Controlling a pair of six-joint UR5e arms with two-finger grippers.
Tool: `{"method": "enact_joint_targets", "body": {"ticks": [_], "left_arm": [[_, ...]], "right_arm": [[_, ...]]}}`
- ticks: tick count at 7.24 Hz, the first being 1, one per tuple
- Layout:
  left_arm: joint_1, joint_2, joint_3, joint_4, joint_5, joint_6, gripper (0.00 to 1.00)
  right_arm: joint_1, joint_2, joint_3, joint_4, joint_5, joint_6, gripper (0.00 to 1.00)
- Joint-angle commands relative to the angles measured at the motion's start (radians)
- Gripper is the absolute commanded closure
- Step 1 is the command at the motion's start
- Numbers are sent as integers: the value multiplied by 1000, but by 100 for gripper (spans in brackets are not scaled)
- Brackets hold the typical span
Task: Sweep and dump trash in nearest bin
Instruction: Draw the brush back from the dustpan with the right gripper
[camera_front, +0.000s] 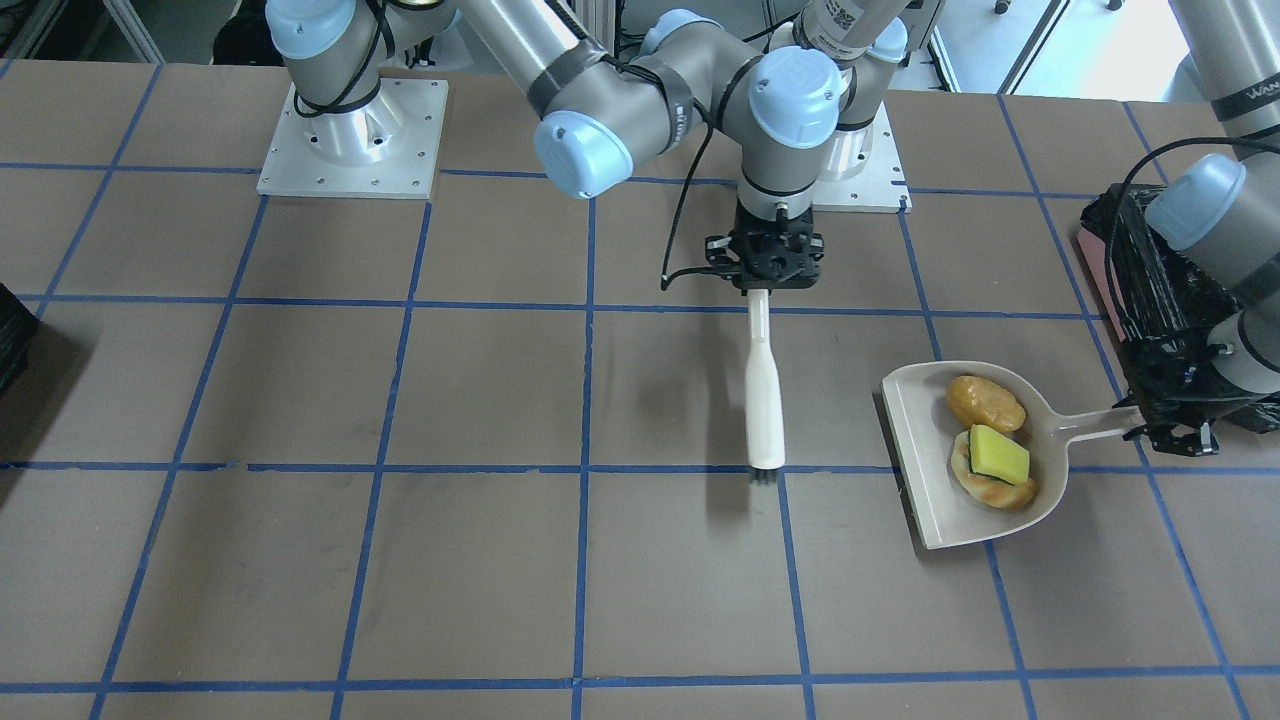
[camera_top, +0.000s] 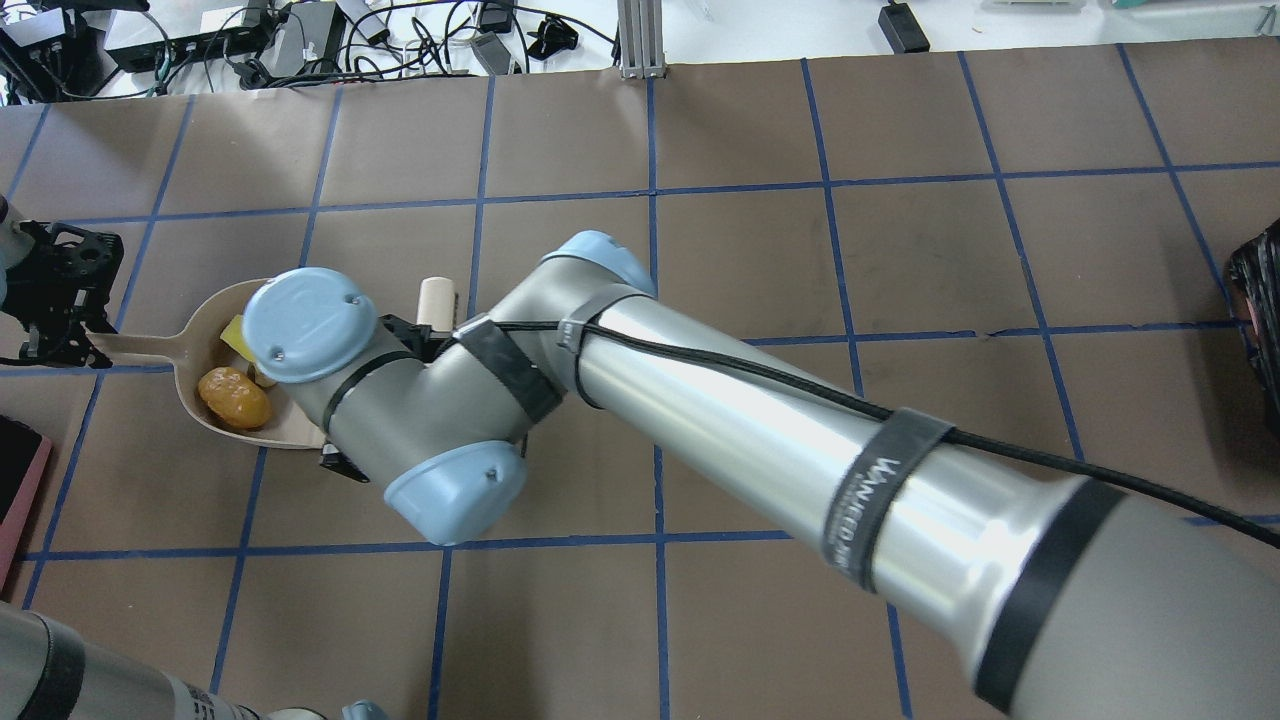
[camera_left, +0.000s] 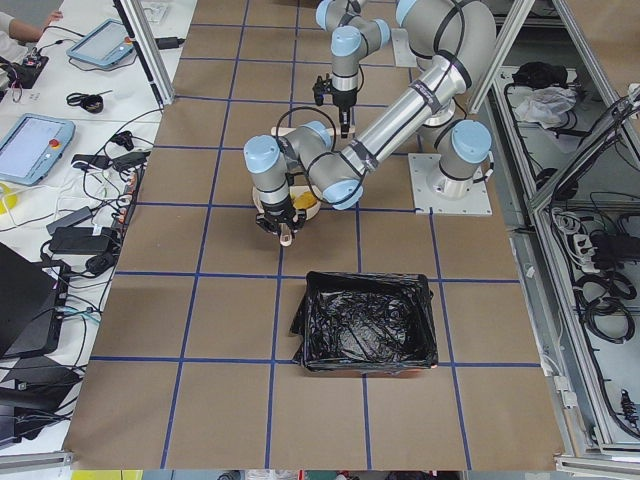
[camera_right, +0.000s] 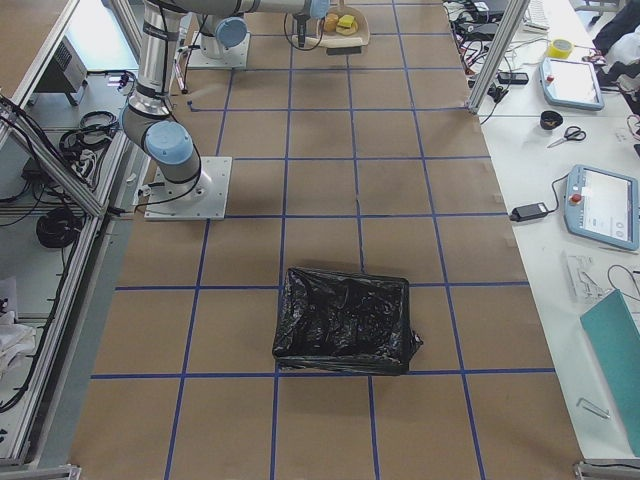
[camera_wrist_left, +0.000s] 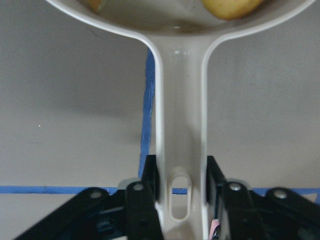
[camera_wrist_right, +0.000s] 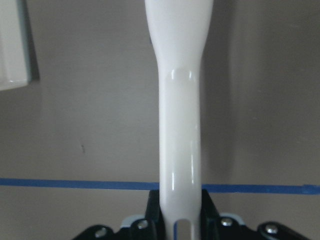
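The white dustpan (camera_front: 925, 470) is held just above the table and holds all three pieces of trash. These are a golden-brown lump (camera_front: 985, 402), a yellow-green foam block (camera_front: 998, 453) and a tan crescent pastry (camera_front: 975, 487) under the block. My left gripper (camera_front: 1175, 432) is shut on the dustpan's handle (camera_wrist_left: 177, 125). My right gripper (camera_front: 765, 268) is shut on a white brush (camera_front: 765, 390), whose bristles hang above the table left of the dustpan in the front-facing view. The pink bin with a black bag (camera_left: 365, 322) stands just beyond my left arm (camera_front: 1150, 290).
A second black-bagged bin (camera_right: 345, 320) stands at the table's other end, far from the dustpan. My right arm (camera_top: 700, 400) crosses over the table and hides its own gripper in the overhead view. Blue tape lines grid the brown tabletop.
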Motion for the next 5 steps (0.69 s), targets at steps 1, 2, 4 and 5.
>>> {"method": "enact_joint_targets", "body": {"ticks": [1, 2, 4, 5], "left_arm": [[55, 19, 72, -144, -111, -5, 100], [95, 22, 112, -182, -137, -5, 100], [165, 48, 178, -220, -118, -6, 100], [214, 54, 224, -249, -104, 10, 100]], "right_arm": [[-62, -147, 222, -62, -68, -31, 100], [-73, -187, 306, -80, -72, -72, 100], [-130, -263, 492, -220, -106, -124, 100], [-159, -298, 535, -218, -105, -147, 100]]}}
